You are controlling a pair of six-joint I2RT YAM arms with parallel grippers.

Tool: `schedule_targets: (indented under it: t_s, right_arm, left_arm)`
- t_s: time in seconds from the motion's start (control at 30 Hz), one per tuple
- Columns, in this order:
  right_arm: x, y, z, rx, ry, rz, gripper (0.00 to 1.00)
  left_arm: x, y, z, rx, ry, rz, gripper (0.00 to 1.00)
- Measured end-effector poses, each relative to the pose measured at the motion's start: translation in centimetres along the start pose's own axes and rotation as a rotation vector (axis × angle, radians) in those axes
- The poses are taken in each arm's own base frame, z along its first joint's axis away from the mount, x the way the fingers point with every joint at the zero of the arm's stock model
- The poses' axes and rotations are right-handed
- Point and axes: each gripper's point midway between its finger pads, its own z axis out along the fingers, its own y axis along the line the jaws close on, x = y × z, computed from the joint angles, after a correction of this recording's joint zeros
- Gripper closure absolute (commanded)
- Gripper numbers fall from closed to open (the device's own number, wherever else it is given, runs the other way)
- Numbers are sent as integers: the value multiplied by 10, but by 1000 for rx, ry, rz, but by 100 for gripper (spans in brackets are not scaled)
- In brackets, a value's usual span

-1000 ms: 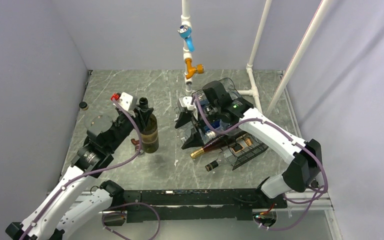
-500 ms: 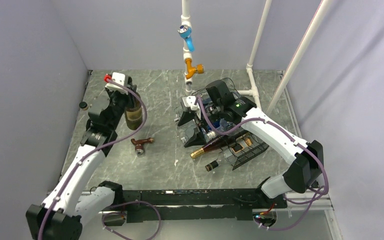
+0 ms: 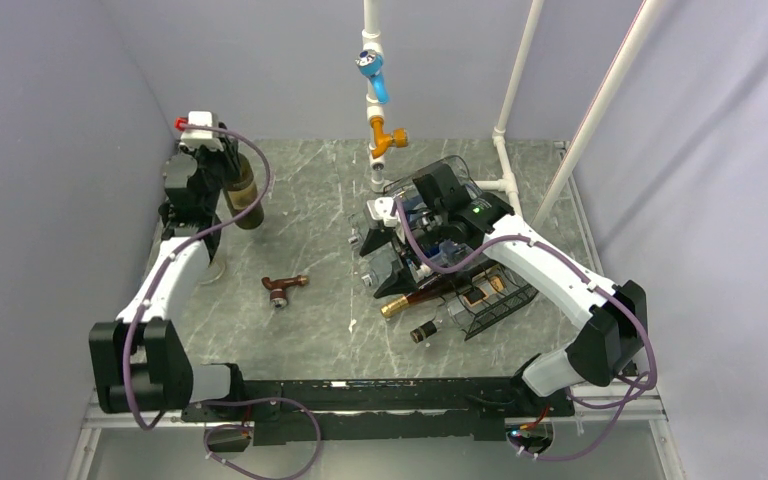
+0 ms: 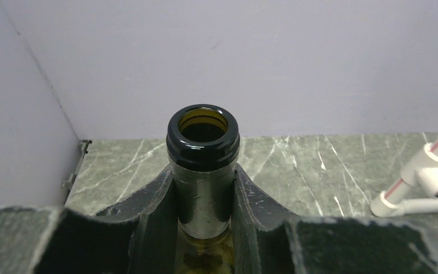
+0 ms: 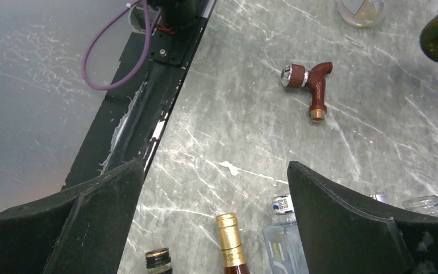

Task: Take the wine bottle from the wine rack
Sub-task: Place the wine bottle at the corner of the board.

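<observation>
"Top external view: where is the wine bottle [image 3: 243, 200]?"
"Upper left of frame, well apart from the wine rack [image 3: 490, 295] at right of centre. I have my left gripper [image 3: 212, 165] clamped on its neck."
"Right gripper [image 3: 385, 255]?"
"Jaws wide apart, holding nothing, above the necks of the bottles [image 3: 410, 298] lying in the rack."

The overhead camera looks down from behind the arms over the whole tabletop [image 3: 330, 200]. The left wrist camera, hard against a bottle neck [image 4: 203, 171], faces the back wall. The right wrist camera looks down closely, sharing the brown fitting [image 5: 311, 85] with the overhead view.
</observation>
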Motion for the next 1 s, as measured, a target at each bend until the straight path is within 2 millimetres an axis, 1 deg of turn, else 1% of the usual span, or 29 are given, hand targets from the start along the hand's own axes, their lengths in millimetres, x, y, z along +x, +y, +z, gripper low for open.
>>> schedule_targets:
  t_s: [0.13,0.23,0.4,0.7,0.83,1.0]
  right_arm:
    - [2,1,0,-4,6,-5,0]
    - [5,0,1,-8,11,0,0]
    - [12,0,3,-19,24,17,0]
    - [22,0,7,-36,42,41,0]
    - [24,-1,8,-40,47,45,0]
    - [28,0,9,-47,56,55,0]
  left_arm:
    - [4,17,22,-11,-22,3,100]
    - [12,26,35,-17,-29,9,100]
    - [23,30,59,-8,-29,11,100]
    - [25,39,101,-7,-70,39,100]
    - [30,47,115,-18,-76,54,100]
    - [42,57,131,-35,-64,61,100]
